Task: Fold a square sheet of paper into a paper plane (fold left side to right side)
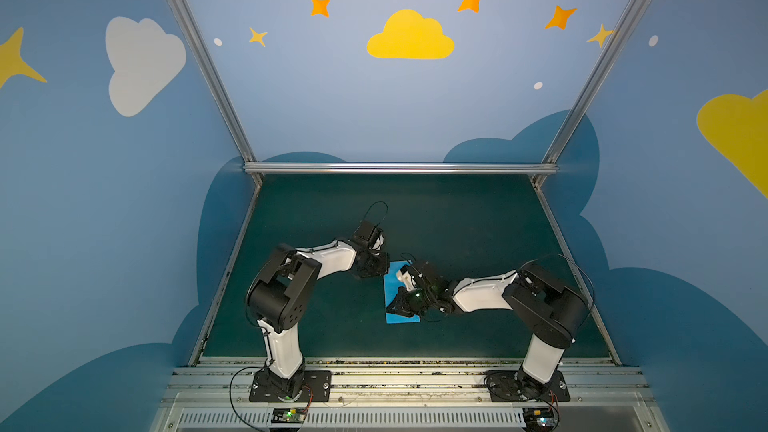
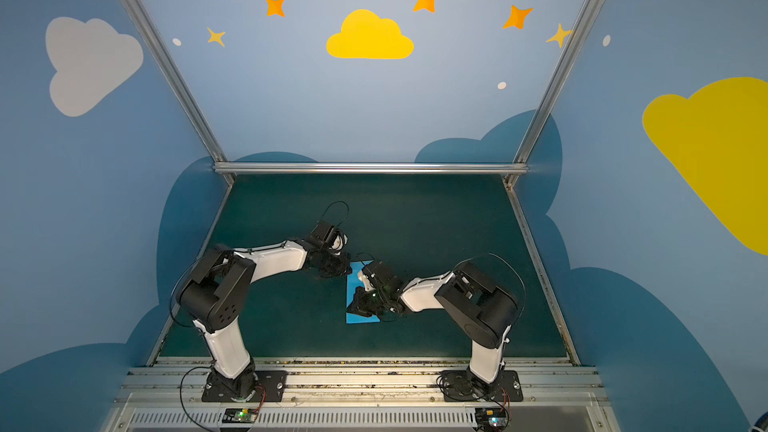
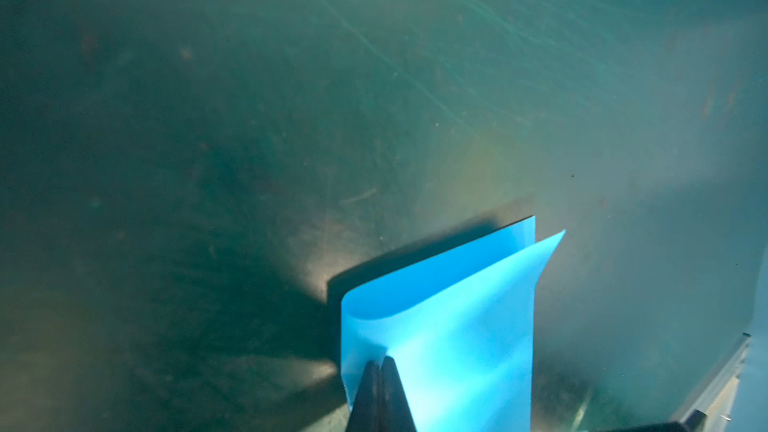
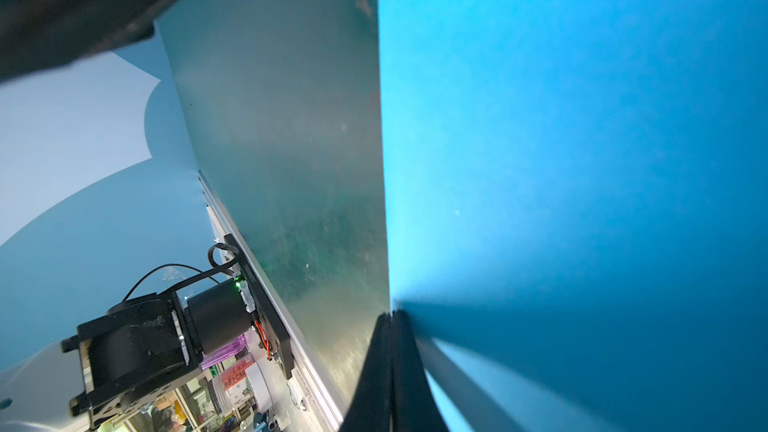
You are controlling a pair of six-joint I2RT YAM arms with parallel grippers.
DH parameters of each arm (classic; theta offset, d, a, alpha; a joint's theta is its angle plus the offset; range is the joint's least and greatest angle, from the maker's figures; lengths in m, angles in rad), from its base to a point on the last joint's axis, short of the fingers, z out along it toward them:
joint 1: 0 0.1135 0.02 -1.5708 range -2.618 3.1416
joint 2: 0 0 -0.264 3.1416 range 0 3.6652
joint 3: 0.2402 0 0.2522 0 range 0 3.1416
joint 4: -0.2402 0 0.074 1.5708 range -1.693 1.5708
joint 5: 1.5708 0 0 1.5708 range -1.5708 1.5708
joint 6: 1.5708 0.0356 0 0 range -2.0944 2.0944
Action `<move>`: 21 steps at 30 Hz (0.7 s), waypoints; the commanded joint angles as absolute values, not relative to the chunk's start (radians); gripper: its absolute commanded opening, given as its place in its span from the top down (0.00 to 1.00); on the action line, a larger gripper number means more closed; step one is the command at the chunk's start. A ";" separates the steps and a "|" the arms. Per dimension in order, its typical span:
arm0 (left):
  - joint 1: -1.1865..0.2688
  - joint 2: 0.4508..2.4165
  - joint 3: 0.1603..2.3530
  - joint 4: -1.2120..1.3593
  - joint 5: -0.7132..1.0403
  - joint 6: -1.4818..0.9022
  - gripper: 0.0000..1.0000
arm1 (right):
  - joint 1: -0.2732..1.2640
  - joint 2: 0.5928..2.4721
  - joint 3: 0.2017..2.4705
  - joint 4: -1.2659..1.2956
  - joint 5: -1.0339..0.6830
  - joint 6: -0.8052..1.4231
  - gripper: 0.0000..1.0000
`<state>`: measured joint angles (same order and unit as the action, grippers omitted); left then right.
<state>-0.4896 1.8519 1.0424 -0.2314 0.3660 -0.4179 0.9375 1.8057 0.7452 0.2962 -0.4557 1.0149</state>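
Mat [image 1: 457, 222] of dark green covers the work floor, and on it, midway between the two arms, lies the square sheet of paper [image 1: 392, 282]. It is bright sky blue and doubled over into a narrow rectangle whose long sides run away from the arm bases; both top views show the sheet [image 2: 353, 282] so. The fold is not pressed flat: in the left wrist view the upper layer [image 3: 457, 326] bows up from the lower one along a rounded bend, and at the end away from the fingers the layers' corners stand apart. The left gripper [image 1: 384, 272] sits at the sheet's far left corner, its black fingers [image 3: 370, 392] pressed together with no gap. Their tips rest on the upper layer just beside the bend, and whether any paper is caught between them cannot be told. The right gripper [image 1: 390, 307] reaches over the sheet from the right and hides much of its middle. In the right wrist view its fingers [image 4: 374, 367] are likewise closed against each other, the tips meeting the sheet's left edge where blue paper [image 4: 582, 160] borders the mat [image 4: 282, 139].
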 commanded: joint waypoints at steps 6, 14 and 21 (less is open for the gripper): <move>-0.398 2.013 1.190 -0.353 0.295 -0.352 0.96 | 0.953 1.848 0.684 0.228 -0.407 1.042 1.00; -0.358 1.947 1.248 -0.408 0.350 -0.326 0.96 | 0.953 1.845 0.680 0.218 -0.397 1.040 1.00; -0.436 1.711 1.064 -0.319 0.420 -0.424 0.96 | 0.953 1.858 0.684 0.222 -0.397 1.043 1.00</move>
